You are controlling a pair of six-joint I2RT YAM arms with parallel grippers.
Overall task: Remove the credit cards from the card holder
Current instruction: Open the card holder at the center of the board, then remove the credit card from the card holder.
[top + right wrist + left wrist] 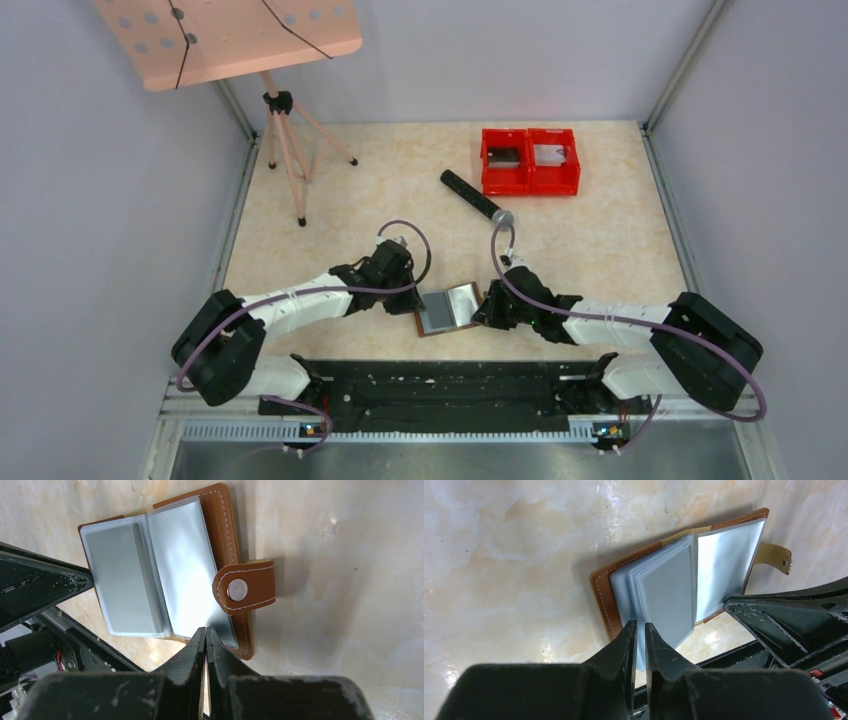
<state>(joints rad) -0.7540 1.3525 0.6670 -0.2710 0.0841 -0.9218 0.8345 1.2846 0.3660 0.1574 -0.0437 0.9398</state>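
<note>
- Both arms: white link shells, black joints, purple cables looping along them.
- Left claw (641,645) and right claw (205,647): scuffed black wedge fingers.

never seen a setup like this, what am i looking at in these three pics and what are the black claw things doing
It is a robot made of two arms bolted to the near edge of a table. The wide picture comes from a fixed camera above and behind them; the other two come from small cameras on each wrist, so the black shapes at the bottom are that arm's own fingers.

In the middle lies an open brown card holder with grey-blue plastic sleeves. The left gripper is just over the sleeves on one side, and the right gripper is shut on the edge of the other side, by the snap tab.

Also on the table: twin red bins, a black stick-like object, and a small tripod carrying a pink perforated board.
</note>
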